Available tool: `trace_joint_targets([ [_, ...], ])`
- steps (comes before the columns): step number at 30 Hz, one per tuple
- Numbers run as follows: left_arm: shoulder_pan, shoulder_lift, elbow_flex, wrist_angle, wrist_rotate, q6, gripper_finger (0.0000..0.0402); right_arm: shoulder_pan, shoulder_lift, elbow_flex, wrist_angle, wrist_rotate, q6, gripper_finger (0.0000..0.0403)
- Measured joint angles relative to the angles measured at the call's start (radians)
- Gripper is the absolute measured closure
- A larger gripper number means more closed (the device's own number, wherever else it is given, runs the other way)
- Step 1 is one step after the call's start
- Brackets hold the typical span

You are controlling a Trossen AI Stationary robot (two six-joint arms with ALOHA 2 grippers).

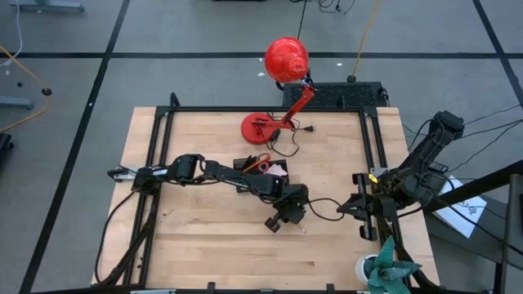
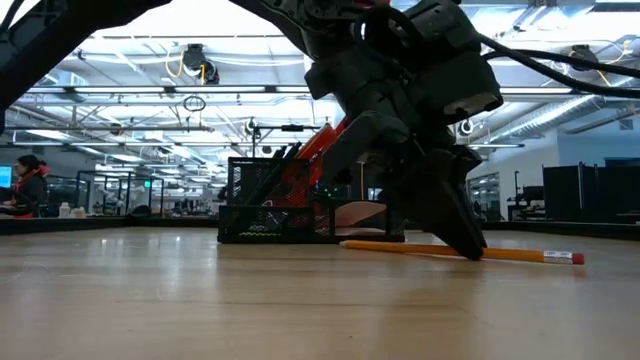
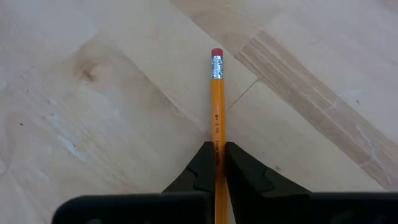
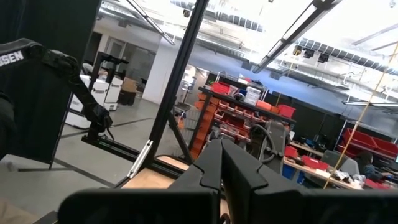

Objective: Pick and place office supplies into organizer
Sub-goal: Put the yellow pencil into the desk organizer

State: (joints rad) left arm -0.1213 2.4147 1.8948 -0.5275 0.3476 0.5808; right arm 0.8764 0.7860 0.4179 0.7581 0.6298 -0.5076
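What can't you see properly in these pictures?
- The pencil's tip: the left gripper hides it in the left wrist view.
- What is in the organizer: low view, dark mesh; high view, the left arm covers it.
- The table: the right wrist view faces the room.

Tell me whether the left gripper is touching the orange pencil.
Touching. The left wrist view shows the left gripper with both fingers closed against the orange pencil, no gap either side; the pencil lies on the table.

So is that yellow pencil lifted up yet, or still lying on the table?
Still lying flat on the table. The low view shows the pencil resting along the wood, while the left gripper has its fingers closed around it.
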Motion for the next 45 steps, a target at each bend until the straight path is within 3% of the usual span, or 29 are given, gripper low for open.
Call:
trace_joint_targets([
  [14, -0.006, -0.072, 0.001, 0.054, 0.084, 0.001, 0.0375, 0.002, 0.0, 0.0, -0.003, -0.002, 0.024, 0.0403],
  [23, -0.001, -0.233, 0.003, 0.087, 0.097, 0.041, 0.0363, 0.002, 0.0, 0.0, -0.004, -0.002, 0.025, 0.0403],
  [35, 0.097, -0.524, 0.005, -0.157, 0.064, -0.01, 0.0374, 0.003, 0.0, 0.0, -0.012, -0.003, 0.062, 0.0403],
  [42, 0.18, -0.596, 0.005, -0.27, 0.167, -0.037, 0.0355, 0.003, 0.0, 0.0, -0.023, -0.002, 0.08, 0.0403],
  [45, 0.22, -0.598, 0.005, -0.32, 0.269, -0.028, 0.0357, 0.003, 0.0, 0.0, -0.024, -0.002, 0.08, 0.0403],
])
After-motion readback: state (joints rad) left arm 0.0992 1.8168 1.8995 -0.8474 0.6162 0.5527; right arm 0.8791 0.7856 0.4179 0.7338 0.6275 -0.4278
